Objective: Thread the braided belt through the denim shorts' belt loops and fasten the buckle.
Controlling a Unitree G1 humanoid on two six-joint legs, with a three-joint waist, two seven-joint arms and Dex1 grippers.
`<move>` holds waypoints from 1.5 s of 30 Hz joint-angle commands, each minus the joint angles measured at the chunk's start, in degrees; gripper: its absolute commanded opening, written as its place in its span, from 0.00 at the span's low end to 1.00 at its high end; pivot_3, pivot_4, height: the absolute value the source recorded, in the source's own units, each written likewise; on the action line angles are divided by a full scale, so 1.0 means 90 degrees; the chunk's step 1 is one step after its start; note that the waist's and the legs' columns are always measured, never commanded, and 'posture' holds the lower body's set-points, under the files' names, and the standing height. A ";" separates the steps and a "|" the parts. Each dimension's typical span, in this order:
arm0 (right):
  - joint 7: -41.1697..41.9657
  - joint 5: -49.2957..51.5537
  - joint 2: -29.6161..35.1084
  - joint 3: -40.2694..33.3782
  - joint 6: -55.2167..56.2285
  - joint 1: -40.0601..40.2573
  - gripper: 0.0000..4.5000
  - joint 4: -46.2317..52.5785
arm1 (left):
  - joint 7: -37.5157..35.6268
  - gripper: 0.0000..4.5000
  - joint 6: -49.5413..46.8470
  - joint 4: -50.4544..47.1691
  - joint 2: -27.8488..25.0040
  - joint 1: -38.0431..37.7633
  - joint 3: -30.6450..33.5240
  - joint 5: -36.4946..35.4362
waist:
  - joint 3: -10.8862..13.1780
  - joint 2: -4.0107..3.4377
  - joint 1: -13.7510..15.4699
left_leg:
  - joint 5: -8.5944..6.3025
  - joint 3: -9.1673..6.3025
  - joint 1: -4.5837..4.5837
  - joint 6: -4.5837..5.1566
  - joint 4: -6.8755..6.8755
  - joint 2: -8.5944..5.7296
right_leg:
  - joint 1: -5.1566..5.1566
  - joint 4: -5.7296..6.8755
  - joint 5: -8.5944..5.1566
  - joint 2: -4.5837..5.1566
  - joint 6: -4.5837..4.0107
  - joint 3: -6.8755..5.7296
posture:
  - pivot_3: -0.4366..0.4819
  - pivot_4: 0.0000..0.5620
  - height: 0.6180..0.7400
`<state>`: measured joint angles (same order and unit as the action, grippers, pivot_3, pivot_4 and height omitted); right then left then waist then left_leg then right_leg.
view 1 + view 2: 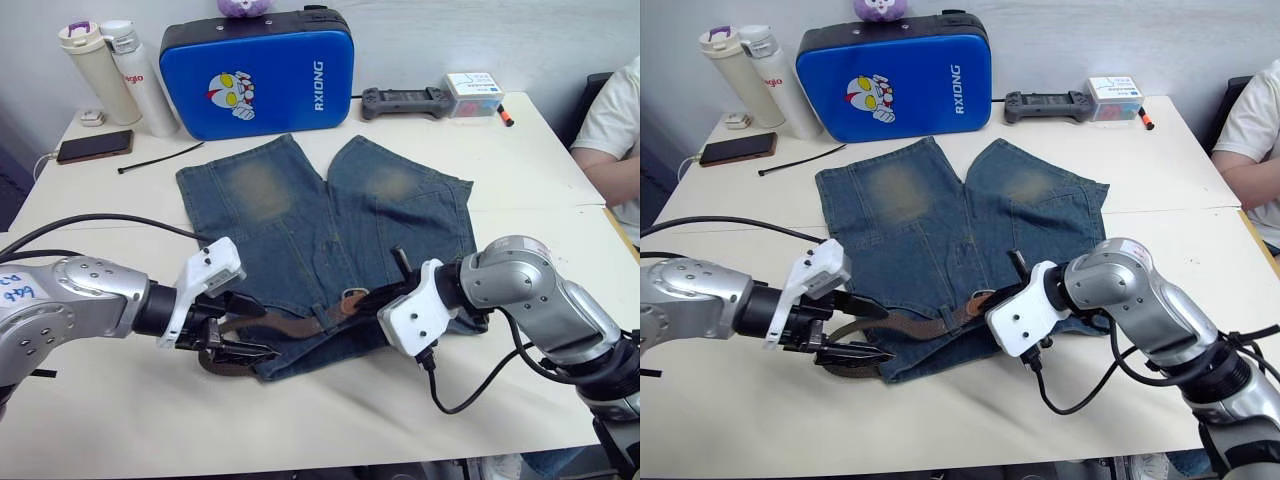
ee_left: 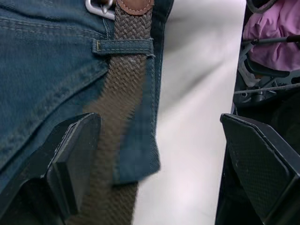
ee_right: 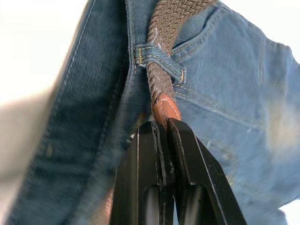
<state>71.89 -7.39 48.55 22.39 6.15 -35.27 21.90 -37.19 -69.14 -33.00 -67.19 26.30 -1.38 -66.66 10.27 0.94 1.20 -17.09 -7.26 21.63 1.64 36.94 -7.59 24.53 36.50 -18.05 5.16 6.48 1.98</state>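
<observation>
The left gripper (image 1: 232, 335) sits at the robot's-left end of the waistband with its fingers spread wide and nothing between them. In its wrist view one finger (image 2: 70, 164) hangs over the denim beside the braided belt (image 2: 123, 93), the other stands well apart over bare table (image 1: 330, 420). Just ahead of this gripper the strap passes under one of the belt loops (image 2: 124, 46); beyond that loop lie a tan leather tab and the silver buckle (image 2: 99, 6). A loose length of strap curls out past the waistband corner, directly below the open fingers.

The denim shorts (image 1: 300, 220) lie flat, legs pointing away from the robot, waistband nearest both grippers. The belt runs along that waistband between the two tools.

The right gripper (image 1: 1012, 290) is at the middle of the waistband, fingers pressed together on the leather tip (image 3: 165, 108) of the belt. Immediately ahead of those fingers the strap has come through the same loop (image 3: 157, 58) seen from the left gripper — the tip is clear of it and pinched.

Assessment: threading is under way, not complete. One loop is seen to carry the strap; how many others do cannot be told. The waistband to the right of the right gripper shows no belt in the head views, but the right arm hides it, so loops there cannot be judged. The tip is not in the buckle — fastening not yet done.

Beyond the shorts: a blue case (image 1: 255, 72), two bottles (image 1: 115, 75), a phone (image 1: 93, 147).
</observation>
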 commanded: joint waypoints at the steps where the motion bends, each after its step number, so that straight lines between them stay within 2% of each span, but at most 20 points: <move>1: 0.0186 -0.0260 0.0083 0.0009 0.0898 -0.0680 0.01 -0.0575 | -0.0307 1.00 0.0125 0.0036 0.0095 0.0179 -0.0127 0.0380 | 0.0000 0.0000 -0.0007 | -0.0003 0.0001 0.0000 -0.0001 0.0002 0.0005 | 0.0000 0.0000 0.0000 -0.0007 0.0000 0.0002 | 0.48 0.27 1.00; 7: 0.0314 -0.0336 0.0238 -0.0188 0.1736 -0.1823 0.01 -0.2152 | -0.0514 1.00 0.0168 0.0052 0.0290 0.0148 -0.0240 0.0847 | 0.0001 -0.0002 -0.0006 | -0.0021 0.0007 0.0000 -0.0028 0.0019 0.0050 | 0.0001 -0.0001 0.0005 -0.0060 -0.0030 0.0007 | 0.48 0.27 1.00; 12: 0.0499 -0.0283 0.0630 -0.0256 0.2473 -0.2305 0.01 -0.3208 | -0.0689 1.00 0.0147 0.0047 0.0359 0.0133 -0.0228 0.1057 | 0.0002 -0.0002 -0.0006 | -0.0025 0.0006 0.0000 -0.0037 0.0016 0.0065 | 0.0004 0.0000 0.0003 -0.0072 -0.0042 0.0004 | 0.48 0.27 1.00; 19: 0.1290 0.0380 0.1177 -0.0493 0.2260 -0.2512 0.01 -0.3711 | -0.0974 1.00 0.0223 0.0161 0.0485 0.0280 -0.0445 0.1447 | 0.0006 -0.0009 -0.0004 | -0.0026 0.0008 0.0000 -0.0037 0.0019 0.0065 | 0.0005 0.0002 0.0003 -0.0073 -0.0043 0.0006 | 0.48 0.27 1.00; 23: 0.1434 0.0474 0.1274 -0.0640 0.2111 -0.2621 0.01 -0.3840 | -0.1180 1.00 0.0278 0.0273 0.0622 0.0481 -0.0658 0.1711 | 0.0006 -0.0010 -0.0042 | -0.0028 0.0010 0.0000 -0.0041 0.0017 0.0071 | 0.0007 0.0003 0.0002 -0.0078 -0.0045 0.0007 | 0.48 0.27 1.00; 27: 0.1351 0.0272 0.1417 -0.0700 0.2462 -0.2784 0.01 -0.4086 | -0.1368 1.00 0.0393 0.0386 0.0704 0.0645 -0.0844 0.2010 | 0.0008 -0.0012 -0.0044 | -0.0029 0.0010 0.0000 -0.0042 0.0017 0.0074 | 0.0007 0.0003 0.0001 -0.0079 -0.0047 0.0005 | 0.48 0.27 1.00; 29: 0.1367 0.0400 0.1418 -0.0743 0.2262 -0.2705 0.01 -0.3986 | -0.1160 1.00 0.0488 0.0613 0.1057 0.0879 -0.0893 0.2228 | 0.0010 -0.0017 -0.0042 | -0.0030 0.0012 0.0000 -0.0042 0.0017 0.0073 | 0.0007 0.0003 0.0001 -0.0079 -0.0047 0.0006 | 0.48 0.27 1.00; 33: 0.1482 0.0786 0.1299 -0.0846 0.1505 -0.2449 0.01 -0.3476 | -0.0250 1.00 0.0773 0.1420 0.2296 0.1570 -0.0934 0.2915 | 0.0012 -0.0015 0.0017 | -0.0030 0.0009 0.0005 -0.0042 0.0035 0.0075 | 0.0006 0.0010 0.0003 -0.0081 -0.0050 0.0000 | 0.48 0.27 1.00; 38: 0.1329 0.0991 0.1106 -0.0942 -0.0657 -0.2458 0.01 -0.2982 | 0.0263 1.00 0.1859 0.1592 0.3565 0.2225 -0.1506 0.4010 | 0.0012 -0.0015 0.0030 | -0.0031 0.0011 0.0012 -0.0040 0.0043 0.0075 | 0.0011 0.0014 0.0004 -0.0080 -0.0050 0.0002 | 0.48 0.27 1.00; 45: 0.1314 0.1394 0.0975 -0.1120 -0.2619 -0.2394 0.01 -0.2288 | 0.0450 1.00 0.2376 0.1762 0.4470 0.2362 -0.2249 0.4923 | 0.0012 -0.0015 0.0028 | -0.0032 0.0019 0.0098 -0.0040 0.0103 0.0076 | 0.0101 0.0066 0.0004 -0.0081 -0.0050 0.0005 | 0.48 0.27 1.00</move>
<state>83.67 3.26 57.27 14.94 -13.83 -56.00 -1.57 -33.92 -49.40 -17.02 -28.03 46.68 -21.05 -24.24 10.38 0.80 1.45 -17.37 -7.09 22.52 1.27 37.92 -6.91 25.44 37.10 -18.01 4.43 6.02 2.02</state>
